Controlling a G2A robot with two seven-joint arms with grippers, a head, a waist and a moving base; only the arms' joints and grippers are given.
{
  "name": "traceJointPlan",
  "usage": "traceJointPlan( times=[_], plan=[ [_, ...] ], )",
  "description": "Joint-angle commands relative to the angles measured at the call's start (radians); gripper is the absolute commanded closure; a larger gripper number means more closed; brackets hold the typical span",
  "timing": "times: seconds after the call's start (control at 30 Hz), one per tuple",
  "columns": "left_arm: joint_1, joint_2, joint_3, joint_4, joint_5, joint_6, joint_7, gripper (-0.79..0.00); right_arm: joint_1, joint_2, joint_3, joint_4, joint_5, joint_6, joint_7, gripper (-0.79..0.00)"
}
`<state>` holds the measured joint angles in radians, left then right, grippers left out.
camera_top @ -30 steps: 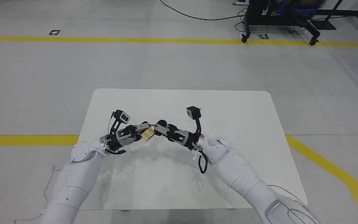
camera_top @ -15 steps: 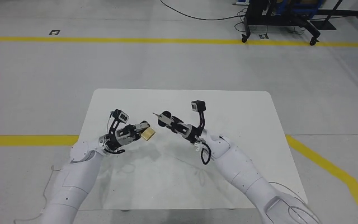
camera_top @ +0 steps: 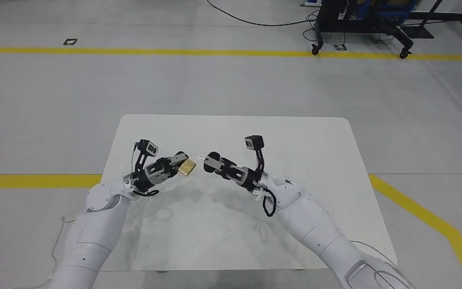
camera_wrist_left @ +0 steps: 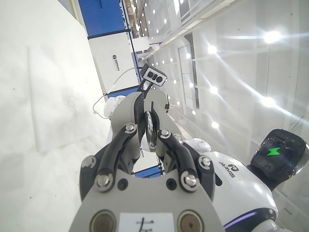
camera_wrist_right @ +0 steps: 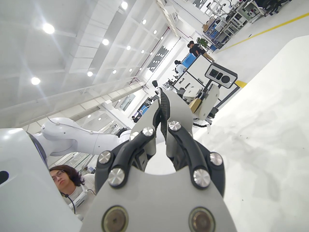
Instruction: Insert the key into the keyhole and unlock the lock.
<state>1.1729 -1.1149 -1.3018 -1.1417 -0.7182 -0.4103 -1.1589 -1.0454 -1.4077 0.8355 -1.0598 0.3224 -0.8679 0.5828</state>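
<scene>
In the top view a brass padlock (camera_top: pixel 188 167) is held over the white table (camera_top: pixel 317 144) by my left gripper (camera_top: pixel 180 164), which is shut on it. The left wrist view shows its pads (camera_wrist_left: pixel 138 112) clamped on the lock's metal shackle (camera_wrist_left: pixel 149 126). My right gripper (camera_top: pixel 208 159) faces it from a short distance, shut on the key (camera_top: pixel 200 156), whose thin tip points at the lock without touching it. In the right wrist view the shut fingers (camera_wrist_right: pixel 166 105) hide the key, and the padlock (camera_wrist_right: pixel 195 104) sits just beyond them.
Both grippers hover above the table's middle left. The table edge (camera_top: pixel 123 144) lies a little past the left arm. A black equipment cart (camera_top: pixel 361 22) stands on the floor far behind.
One second ago the key was at the lock. The right gripper then pulled away and has come back close, while the left gripper shifted slightly left with the lock.
</scene>
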Motion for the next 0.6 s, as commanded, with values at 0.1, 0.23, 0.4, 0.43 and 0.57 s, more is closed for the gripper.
traceJointPlan(
  times=[0.1,0.23,0.4,0.43,0.57],
  plan=[
    [0.018,0.003,-0.010,-0.028,0.013,0.010,0.019,0.000,-0.085,0.042,0.072,-0.119,0.022,0.289,0.082,0.000],
    [0.022,0.004,-0.012,-0.040,0.032,0.010,0.021,0.000,-0.172,0.068,0.124,-0.249,-0.019,0.378,0.074,0.000],
    [0.032,0.005,-0.014,-0.057,0.069,-0.007,0.056,0.000,-0.231,0.079,0.146,-0.345,-0.026,0.453,0.059,0.000],
    [0.035,0.005,-0.014,-0.061,0.071,-0.006,0.059,0.000,-0.234,0.080,0.146,-0.353,-0.026,0.471,0.055,0.000],
    [0.040,0.007,-0.017,-0.070,0.080,0.000,0.064,0.000,-0.230,0.077,0.138,-0.363,-0.025,0.528,0.030,0.000]
  ],
)
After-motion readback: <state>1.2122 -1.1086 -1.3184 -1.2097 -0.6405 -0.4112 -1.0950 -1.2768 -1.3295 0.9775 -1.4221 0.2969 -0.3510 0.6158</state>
